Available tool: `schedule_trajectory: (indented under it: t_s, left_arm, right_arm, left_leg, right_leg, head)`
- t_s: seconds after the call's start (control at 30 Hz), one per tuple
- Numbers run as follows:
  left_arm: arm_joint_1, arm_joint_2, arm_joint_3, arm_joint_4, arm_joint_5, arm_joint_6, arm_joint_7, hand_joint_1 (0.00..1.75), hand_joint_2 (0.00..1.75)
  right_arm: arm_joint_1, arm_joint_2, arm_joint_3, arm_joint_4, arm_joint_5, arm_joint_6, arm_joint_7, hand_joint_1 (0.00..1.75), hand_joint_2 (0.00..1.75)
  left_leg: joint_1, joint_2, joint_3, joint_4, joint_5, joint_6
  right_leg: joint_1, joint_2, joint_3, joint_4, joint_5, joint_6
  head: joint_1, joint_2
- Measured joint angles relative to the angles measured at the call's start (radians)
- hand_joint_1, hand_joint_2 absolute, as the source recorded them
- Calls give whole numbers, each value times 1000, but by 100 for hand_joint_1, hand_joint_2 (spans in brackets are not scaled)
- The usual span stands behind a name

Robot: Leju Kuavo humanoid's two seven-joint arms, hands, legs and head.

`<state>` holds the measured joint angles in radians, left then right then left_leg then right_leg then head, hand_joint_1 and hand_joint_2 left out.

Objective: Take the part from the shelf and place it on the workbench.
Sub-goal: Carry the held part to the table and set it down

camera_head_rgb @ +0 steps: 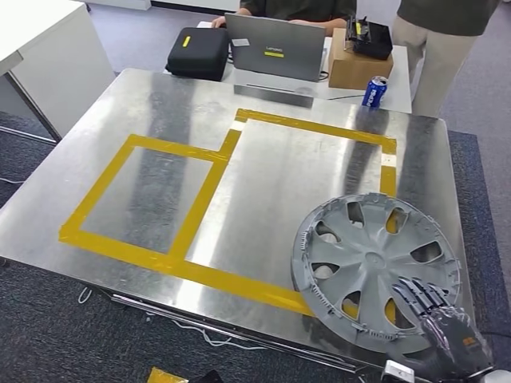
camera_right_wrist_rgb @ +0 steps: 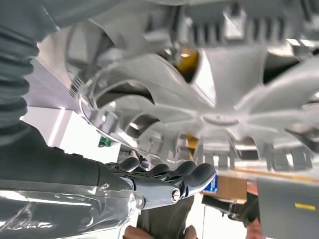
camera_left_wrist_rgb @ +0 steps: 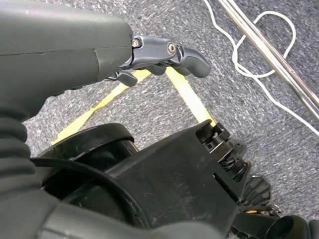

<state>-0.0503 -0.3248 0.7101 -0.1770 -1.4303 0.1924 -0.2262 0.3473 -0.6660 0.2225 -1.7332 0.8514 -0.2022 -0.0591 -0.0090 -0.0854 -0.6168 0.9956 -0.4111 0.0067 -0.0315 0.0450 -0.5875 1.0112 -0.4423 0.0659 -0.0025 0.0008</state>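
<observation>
The part is a grey wheel cover [camera_head_rgb: 374, 267] lying face down on the metal workbench [camera_head_rgb: 265, 183], at its front right corner, over the yellow tape. My right hand [camera_head_rgb: 440, 323] reaches in from the near right, its dark fingers [camera_head_rgb: 418, 295] stretched flat over the cover's near rim. The right wrist view shows those fingers [camera_right_wrist_rgb: 177, 177] straight and close against the spoked cover [camera_right_wrist_rgb: 211, 104]; the thumb is hidden, so a grip cannot be made out. My left hand [camera_left_wrist_rgb: 165, 52] hangs beside my body over grey carpet and holds nothing.
Yellow tape [camera_head_rgb: 199, 199] marks two rectangles on the bench. Beyond its far edge are a laptop [camera_head_rgb: 274, 48], a black case [camera_head_rgb: 197, 52], a cardboard box [camera_head_rgb: 358, 64] and a blue can [camera_head_rgb: 374, 92]. Two people are behind there. White cable [camera_left_wrist_rgb: 259, 55] lies on the floor.
</observation>
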Motion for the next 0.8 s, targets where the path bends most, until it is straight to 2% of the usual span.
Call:
schedule_trajectory:
  t_s: [0.13, 0.17, 0.2, 0.23, 0.3, 0.33, 0.37, 0.4, 0.47, 0.5, 0.53, 0.6, 0.63, 0.67, 0.7, 0.73, 0.8]
  left_arm:
    - [0, 0, 2, 0, 5, -2, 1, 0, 0]
    - [-1, -1, 3, 0, 6, -3, 1, 0, 0]
    - [-1, -2, 4, 0, 7, -4, 1, 0, 0]
    - [-1, -2, 5, 0, 9, -5, 1, 0, 0]
    - [0, -2, 9, 0, 13, -7, 1, 0, 0]
    - [0, -2, 11, 0, 15, -8, 1, 0, 0]
    - [0, -2, 13, 0, 18, -9, 1, 0, 0]
    - [0, -2, 15, 0, 20, -10, 1, 0, 0]
    - [0, -2, 18, 0, 24, -10, 1, 0, 0]
    - [0, -2, 19, 0, 26, -10, 1, 0, 0]
    - [-1, -1, 21, 0, 28, -10, 1, 0, 0]
    - [-3, -1, 25, 0, 31, -10, 6, 0, 0]
    - [-4, 0, 26, 0, 34, -9, 10, 0, 0]
    - [-4, 0, 28, 0, 36, -8, 14, 0, 0]
    - [-3, 0, 31, 0, 39, -6, 16, 0, 0]
    - [-3, 0, 32, 0, 42, -6, 17, 0, 0]
    - [-4, 0, 36, 0, 46, -4, 17, 0, 0]
  right_arm:
    - [-10, 18, -12, -24, -25, -8, -25, 0, 0]
    - [-16, 25, -15, -34, -33, -14, -35, 0, 0]
    - [-25, 35, -17, -44, -40, -20, -44, 0, 0]
    - [-35, 47, -17, -55, -44, -29, -53, 0, 0]
    - [-50, 83, -14, -80, -34, -56, -65, 0, 0]
    - [-53, 102, -10, -93, -22, -71, -68, 0, 0]
    - [-53, 119, -5, -105, -9, -85, -69, 0, 0]
    - [-53, 132, 0, -116, 0, -97, -69, 0, 0]
    - [-54, 155, 11, -135, 11, -126, -75, 0, 0]
    - [-52, 168, 20, -143, 24, -149, -80, 0, 0]
    - [-48, 184, 33, -150, 46, -179, -83, 0, 0]
    - [-35, 220, 73, -158, 120, -251, -67, 0, 0]
    - [-29, 238, 100, -160, 164, -291, -45, 0, 0]
    - [-27, 256, 132, -157, 206, -331, -15, 0, 0]
    - [-26, 274, 167, -153, 240, -372, 20, 0, 0]
    - [-26, 288, 204, -145, 262, -409, 57, 0, 0]
    - [-26, 317, 275, -122, 256, -461, 103, 0, 0]
  left_leg:
    - [0, 5, 2, -3, 9, 13]
    - [3, 9, 3, -9, 14, 16]
    - [6, 14, 4, -14, 19, 20]
    - [8, 19, 4, -18, 22, 22]
    - [9, 27, -1, -18, 25, 23]
    - [9, 29, -5, -18, 27, 21]
    - [10, 31, -9, -18, 31, 18]
    - [12, 31, -13, -17, 35, 14]
    - [16, 28, -23, -14, 44, 1]
    - [18, 23, -27, -14, 49, -7]
    - [18, 18, -28, -13, 55, -15]
    - [18, 4, -30, -15, 67, -30]
    - [20, -3, -33, -17, 74, -38]
    - [21, 0, -38, -14, 68, -44]
    - [22, 12, -48, 3, 42, -49]
    - [22, 28, -62, 41, -1, -52]
    - [20, 60, -98, 167, -110, -55]
  right_leg:
    - [-3, 2, 3, -5, 5, 13]
    - [-3, -3, 0, 1, -4, 15]
    - [-2, -11, -9, 23, -25, 17]
    - [-1, -21, -26, 68, -60, 18]
    - [0, -35, -72, 202, -141, 22]
    - [-1, -37, -86, 254, -164, 25]
    - [-1, -38, -83, 272, -168, 26]
    - [-2, -38, -57, 245, -153, 28]
    - [-5, -29, 37, 104, -108, 32]
    - [-4, -17, 77, 45, -89, 29]
    - [-4, -4, 98, 6, -82, 24]
    - [1, 7, 96, 1, -77, 4]
    - [1, -2, 89, 0, -76, -7]
    - [2, -13, 82, 2, -71, -20]
    - [3, -25, 75, 1, -63, -32]
    - [4, -38, 66, -1, -52, -42]
    - [9, -61, 47, -2, -33, -52]
  head:
    - [0, 0]
    - [1, 0]
    - [2, 0]
    - [3, 0]
    - [4, 0]
    - [3, 0]
    - [3, 0]
    - [3, 0]
    - [3, 0]
    - [2, 0]
    - [1, 0]
    - [-3, 0]
    - [-4, 0]
    - [-5, 0]
    - [-6, 0]
    - [-8, 0]
    - [-11, 0]
